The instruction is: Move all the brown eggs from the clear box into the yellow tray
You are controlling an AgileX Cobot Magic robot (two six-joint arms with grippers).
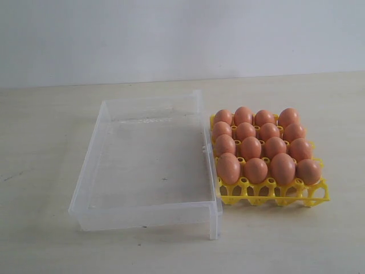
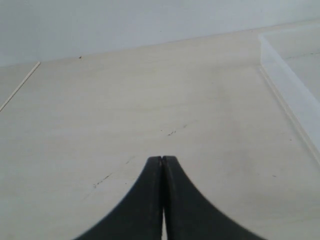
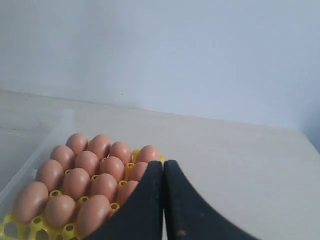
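Several brown eggs (image 1: 250, 147) fill the cups of the yellow tray (image 1: 272, 193), which sits right of the clear box (image 1: 108, 121). No egg shows inside the box. Neither arm appears in the exterior view. In the left wrist view my left gripper (image 2: 162, 159) is shut with nothing in it, over bare table, with a wall of the clear box (image 2: 287, 85) off to one side. In the right wrist view my right gripper (image 3: 163, 163) is shut and empty, beside the brown eggs (image 3: 87, 162) in the yellow tray (image 3: 35, 223), its fingers hiding part of them.
Pale wooden table (image 1: 51, 125) surrounds the box and tray, with a plain white wall (image 1: 171, 34) behind. A seam in the tabletop (image 2: 20, 85) runs near the left gripper's side.
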